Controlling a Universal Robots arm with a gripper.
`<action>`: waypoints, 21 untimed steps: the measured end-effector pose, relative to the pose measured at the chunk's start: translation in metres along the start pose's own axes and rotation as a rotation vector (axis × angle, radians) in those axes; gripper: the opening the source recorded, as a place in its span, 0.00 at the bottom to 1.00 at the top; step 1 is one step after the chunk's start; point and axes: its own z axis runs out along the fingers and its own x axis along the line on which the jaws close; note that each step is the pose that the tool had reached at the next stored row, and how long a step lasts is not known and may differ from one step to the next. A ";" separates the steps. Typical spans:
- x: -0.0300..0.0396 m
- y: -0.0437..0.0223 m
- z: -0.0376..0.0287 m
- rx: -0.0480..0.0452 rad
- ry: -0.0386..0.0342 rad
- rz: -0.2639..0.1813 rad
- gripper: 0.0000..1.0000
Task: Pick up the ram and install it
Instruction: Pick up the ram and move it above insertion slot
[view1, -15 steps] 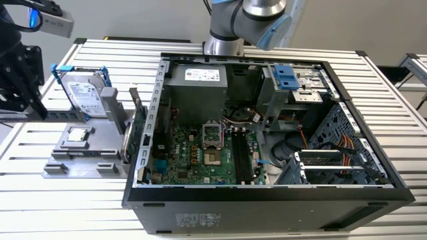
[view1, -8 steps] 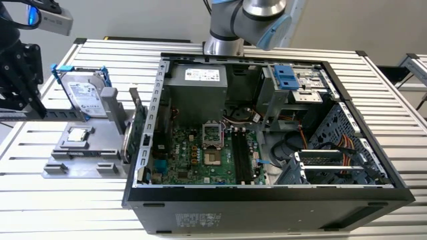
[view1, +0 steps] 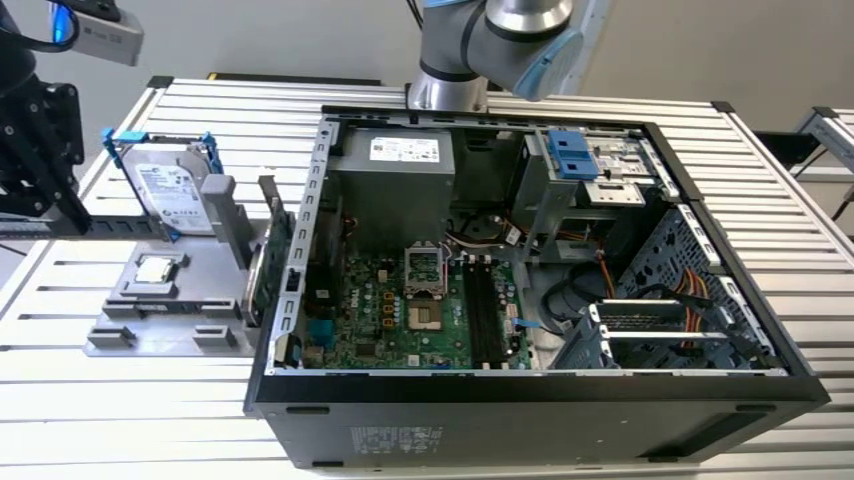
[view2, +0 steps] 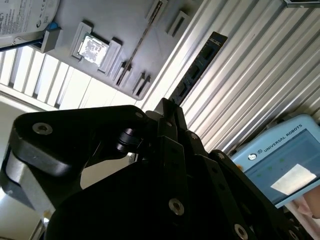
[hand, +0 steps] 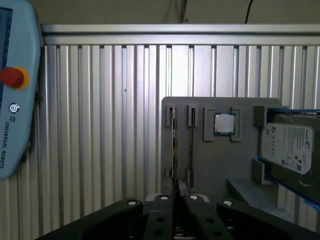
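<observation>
Tool (view2: 167, 107) closed on the ram (view2: 200, 60) in the second wrist view. The black fingers meet on the near end of the stick. The stick runs straight out from the tips, and its far end shows against the slatted worktop (view2: 250, 65), beside the grey holder (view2: 120, 20). On the holder sit the square processor chip (view2: 93, 48) in its frame and a thin card standing edge-on. A teach pendant (view2: 285, 160) lies on the worktop at the frame's edge.

First wrist view, looking down: the tool (hand: 175, 192) has its fingertips pressed to either side of the ram (hand: 173, 145), which is seen edge-on as a thin line. The ram lines up with the holder's outermost slot; whether it sits in the slot or hangs above it, I cannot tell. A second thin card (hand: 191, 145) stands in the next slot. Past it come the processor chip, then the hard drive (hand: 290, 147) in its blue-edged cradle.

Exterior view: the open computer case (view1: 534, 385) lies on its side on the worktop, with the motherboard (view1: 400, 310) exposed and dark memory slots (view1: 483, 310) running along it. The holder stands just beside the case, on the exterior view's left. The arm's black wrist end (view1: 38, 140) hangs at that same edge — well apart from the case.
</observation>
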 end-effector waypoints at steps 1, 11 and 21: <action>0.0000 0.0000 -0.0005 -0.0001 0.0000 0.000 0.00; 0.0001 0.0001 -0.0053 0.0000 0.0000 0.000 0.00; 0.0003 0.0001 -0.0098 0.0000 0.0001 0.000 0.00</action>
